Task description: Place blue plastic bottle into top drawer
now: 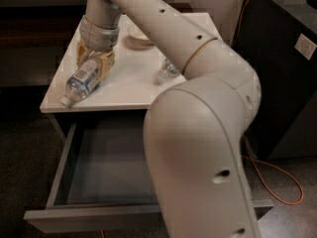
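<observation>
The blue plastic bottle lies tilted on the white tabletop near its front left corner, with its white cap pointing toward the front edge. My gripper comes down over the bottle's base end. Its tan fingers sit on either side of the bottle and close on it. The top drawer is pulled open below the tabletop, and its grey interior looks empty. My arm's large pale body hides the drawer's right part.
A small white bowl sits at the back of the tabletop. A smaller clear bottle lies near the arm at mid-right. A black cabinet stands to the right, with an orange cable on the floor.
</observation>
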`<state>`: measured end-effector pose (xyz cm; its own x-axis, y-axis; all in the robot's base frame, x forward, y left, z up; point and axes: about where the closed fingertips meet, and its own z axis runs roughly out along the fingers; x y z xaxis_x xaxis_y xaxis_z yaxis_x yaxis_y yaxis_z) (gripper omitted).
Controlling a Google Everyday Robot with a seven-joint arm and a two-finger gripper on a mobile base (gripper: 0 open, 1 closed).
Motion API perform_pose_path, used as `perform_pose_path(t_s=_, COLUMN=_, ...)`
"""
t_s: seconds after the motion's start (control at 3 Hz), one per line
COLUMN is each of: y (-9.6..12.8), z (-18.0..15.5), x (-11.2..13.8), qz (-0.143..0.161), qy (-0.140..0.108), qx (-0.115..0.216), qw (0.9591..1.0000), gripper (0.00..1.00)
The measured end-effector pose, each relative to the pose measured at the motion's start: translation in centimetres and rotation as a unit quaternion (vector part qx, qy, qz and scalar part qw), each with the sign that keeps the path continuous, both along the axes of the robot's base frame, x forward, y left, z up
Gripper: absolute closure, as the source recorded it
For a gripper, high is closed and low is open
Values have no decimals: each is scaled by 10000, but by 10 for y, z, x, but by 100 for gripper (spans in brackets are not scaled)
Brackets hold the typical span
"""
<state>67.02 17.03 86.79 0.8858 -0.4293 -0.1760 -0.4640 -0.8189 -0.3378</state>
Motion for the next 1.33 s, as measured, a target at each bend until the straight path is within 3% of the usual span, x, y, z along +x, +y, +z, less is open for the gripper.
perform_pose_path(t_s=0.33, y=-4, z=21, x=-23, qz=-37, qy=-212, qx=249, qw=9995, gripper=87)
perform_pose_path(t_s=0.67, y=-4, z=43, x=-56, qz=27, qy=-332, qx=645, qw=9974, gripper=100)
perform_pose_path(t_s=1.0, y=3, z=62, x=-97, qz=197, qy=-422, qx=1026, qw=9936, gripper=100)
perform_pose_path(t_s=1.33, y=5, z=74, x=-130, qz=181, qy=-613, qx=1128, qw=9916, gripper=100)
